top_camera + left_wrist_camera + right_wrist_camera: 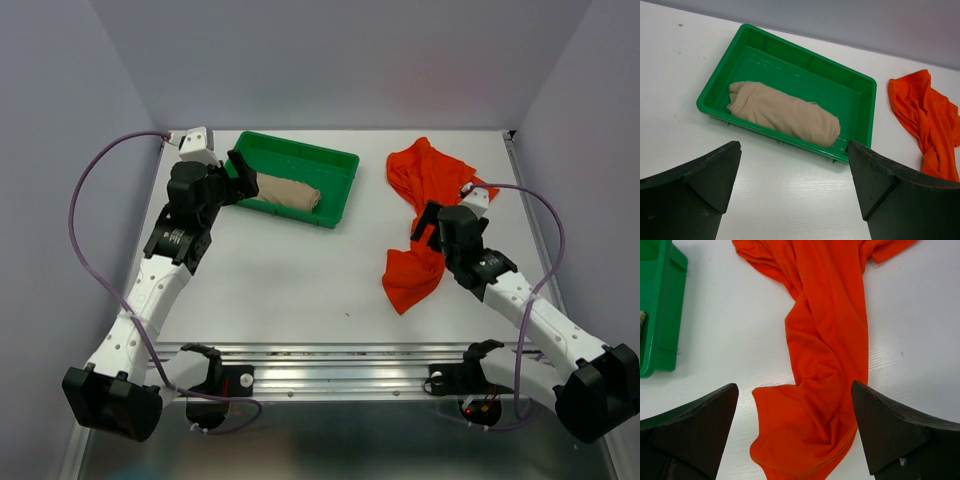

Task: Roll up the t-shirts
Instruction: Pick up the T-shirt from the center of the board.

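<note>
Soft, matt cloth forms 2 garments, the beige t-shirt (785, 112) smooth, the orange-red t-shirt (825, 340) creased; the green tray (790, 75) is glossy moulded plastic; the white table (920, 340) has a smooth, faintly grained, low-sheen surface.

Green tray (340, 190) — on white table (290, 280).

White arms (150, 292), black joints (186, 215), purple cables (72, 210)
</note>
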You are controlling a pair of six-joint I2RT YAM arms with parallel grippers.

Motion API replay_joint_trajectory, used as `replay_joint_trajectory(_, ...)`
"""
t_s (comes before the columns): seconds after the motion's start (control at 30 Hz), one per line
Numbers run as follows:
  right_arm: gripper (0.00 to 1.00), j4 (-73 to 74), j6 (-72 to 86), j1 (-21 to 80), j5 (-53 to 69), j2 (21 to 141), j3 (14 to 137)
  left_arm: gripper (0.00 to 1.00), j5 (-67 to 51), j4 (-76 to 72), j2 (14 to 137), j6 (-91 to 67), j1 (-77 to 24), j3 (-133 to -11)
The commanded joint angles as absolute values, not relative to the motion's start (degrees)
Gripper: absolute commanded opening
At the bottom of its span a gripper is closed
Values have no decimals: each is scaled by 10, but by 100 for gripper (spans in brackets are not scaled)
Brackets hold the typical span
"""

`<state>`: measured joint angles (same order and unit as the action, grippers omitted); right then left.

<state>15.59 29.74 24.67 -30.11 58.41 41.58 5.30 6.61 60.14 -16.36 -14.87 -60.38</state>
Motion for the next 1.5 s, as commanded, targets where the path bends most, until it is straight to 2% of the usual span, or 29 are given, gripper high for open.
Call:
replay_joint_trajectory(0.0, 100, 109, 280, 243, -259, 597, 412, 99, 22, 54, 602, -156, -146, -594)
replay_joint_trajectory(0.17, 100, 151, 332, 243, -276, 686, 450, 99, 11, 53, 607, -163, -146, -581)
replay_joint_trajectory(0.27, 87, 160, 368, 217, -243, 736, 459, 99, 6, 59, 609, -162, -146, -583)
replay_joint_trajectory(0.3, 78, 166, 376, 211, -238, 759, 461, 99, 5, 61, 609, -161, -146, -584)
replay_joint_trajectory(0.37, 70, 165, 387, 211, -226, 778, 458, 99, 4, 62, 610, -159, -146, -584)
replay_joint_trajectory(0.4, 62, 164, 401, 211, -210, 786, 454, 99, 3, 64, 610, -157, -146, -584)
replay_joint_trajectory(0.47, 51, 152, 413, 211, -175, 799, 447, 99, 4, 64, 611, -157, -146, -583)
replay_joint_trajectory(0.5, 36, 144, 413, 211, -162, 801, 444, 99, 4, 64, 613, -157, -146, -583)
replay_joint_trajectory(0.63, 1, 120, 408, 211, -125, 791, 439, 99, 3, 63, 620, -163, -146, -585)
replay_joint_trajectory(0.8, 1, 101, 377, 235, -64, 744, 466, 99, -56, 65, 636, -161, -154, -591)
replay_joint_trajectory(1.0, 1, 86, 357, 264, -18, 708, 499, 99, -61, 71, 671, -184, -240, -586)
replay_joint_trajectory(1.1, 1, 76, 342, 307, -8, 700, 535, 99, -78, 53, 665, -203, -248, -563)
replay_joint_trajectory(1.27, 1, 36, 345, 397, -4, 740, 568, 99, -33, 59, 625, -207, -225, -560)
replay_joint_trajectory(1.3, 4, 37, 348, 408, -5, 757, 572, 99, -18, 67, 624, -206, -212, -572)
replay_joint_trajectory(1.33, 14, 45, 346, 419, -5, 774, 577, 99, -13, 82, 625, -203, -206, -578)
replay_joint_trajectory(1.37, 18, 55, 341, 438, -14, 807, 593, 99, -6, 90, 627, -201, -203, -585)
replay_joint_trajectory(1.4, 33, 84, 342, 443, -35, 817, 601, 99, -6, 105, 631, -200, -202, -597)
replay_joint_trajectory(1.47, 41, 95, 350, 443, -81, 819, 603, 99, -6, 119, 635, -195, -202, -606)
